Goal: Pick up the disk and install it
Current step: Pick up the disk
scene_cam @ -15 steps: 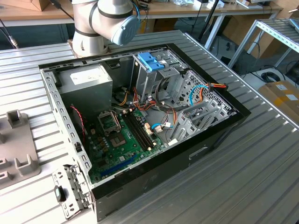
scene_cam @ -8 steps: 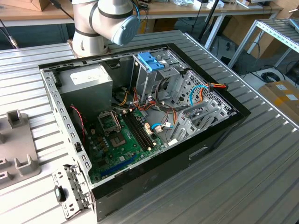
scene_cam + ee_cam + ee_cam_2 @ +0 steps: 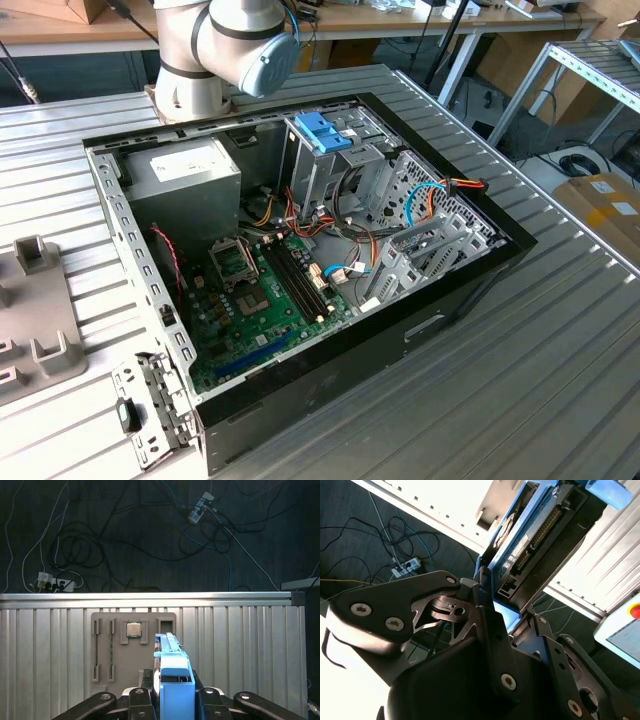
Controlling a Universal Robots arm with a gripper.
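The disk (image 3: 173, 667) stands on edge between the black fingers (image 3: 141, 696) of my gripper (image 3: 172, 697) in the first wrist view, its light-blue carrier facing the camera. In the second wrist view the disk (image 3: 530, 535) shows its grey metal body and connector side, with the gripper (image 3: 507, 607) shut on its lower end and a blue carrier tab (image 3: 610, 492) at the far end. In both wrist views it hangs above the ribbed table. The open computer case (image 3: 470, 290) lies on the table in the exterior view, with an upright metal drive cage (image 3: 345, 170) inside.
A blue handle piece (image 3: 322, 132) sits atop the cage. The arm's base (image 3: 225, 45) stands behind the case. A grey parts fixture (image 3: 132, 647) holds a processor chip (image 3: 133, 629). Cables and power strips (image 3: 50, 582) lie on the dark floor beyond the table edge.
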